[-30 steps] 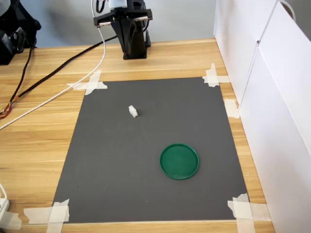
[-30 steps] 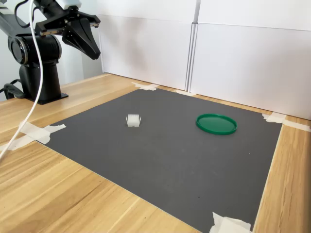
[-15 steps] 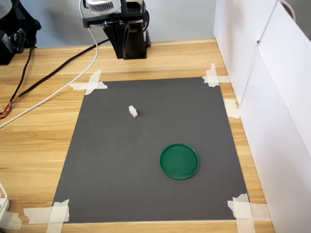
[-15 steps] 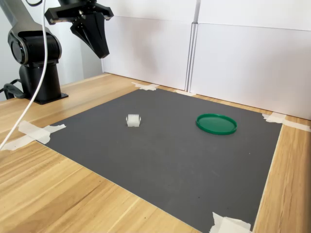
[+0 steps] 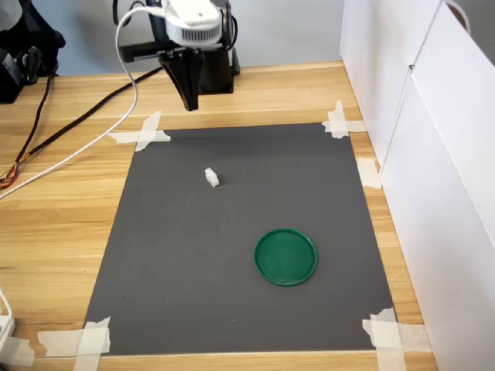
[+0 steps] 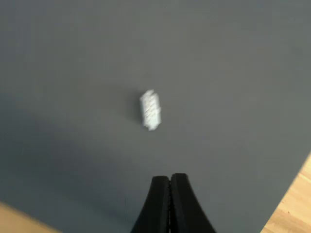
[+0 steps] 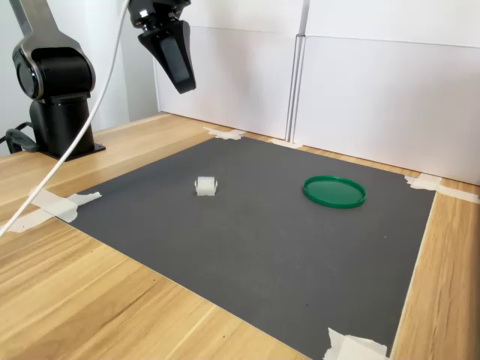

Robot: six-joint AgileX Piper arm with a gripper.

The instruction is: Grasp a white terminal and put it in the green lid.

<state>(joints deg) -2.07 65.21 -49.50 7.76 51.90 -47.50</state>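
Counter [image 5: 69, 201] of pale wood carries a dark grey mat [image 5: 232, 286] taped at its corners, with white panels [image 7: 375, 90] walling one side. The white terminal [image 5: 211, 177] lies alone on the mat, well apart from the green lid [image 5: 286, 256]. The gripper [image 6: 170, 184] hangs above, jaws clenched on nothing.

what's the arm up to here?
The gripper is in the air above the dark mat, jaws closed and holding nothing. The white terminal lies loose on the mat, ahead of the fingertips in the wrist view. The green lid sits empty, apart from the terminal. Nothing has been grasped yet.
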